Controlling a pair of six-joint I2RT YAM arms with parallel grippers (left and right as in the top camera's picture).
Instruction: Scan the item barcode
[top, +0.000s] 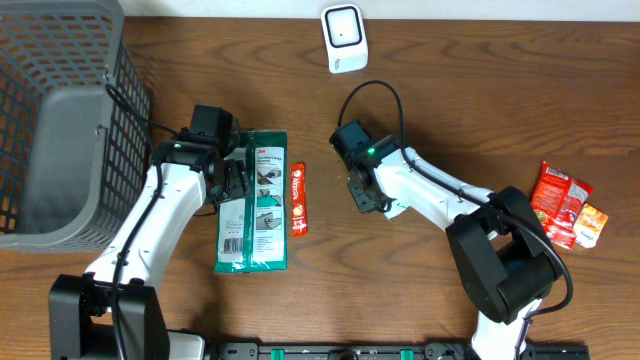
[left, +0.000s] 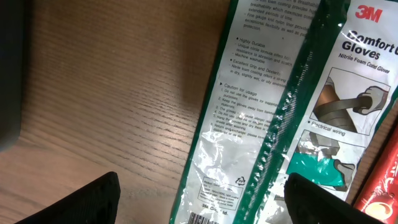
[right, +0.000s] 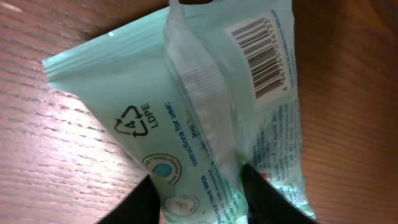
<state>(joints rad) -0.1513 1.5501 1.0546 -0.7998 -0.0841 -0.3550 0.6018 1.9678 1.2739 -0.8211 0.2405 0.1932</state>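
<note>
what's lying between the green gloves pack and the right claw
A slim red sachet lies between them, close beside the gloves pack and left of the right claw in the picture. The overhead view shows it.

One grey plastic mesh basket (top: 60, 120) at ten o'clock. One white boxy scanner (top: 344, 38) at twelve. One green-and-clear flat glove pack (top: 255, 200) and one slim orange-red sachet (top: 298, 200) near centre. Two foil snack packets at three o'clock: a red foil packet (top: 556, 195) and an orange foil packet (top: 592, 223). One pale teal plastic pouch (right: 205, 93).
</note>
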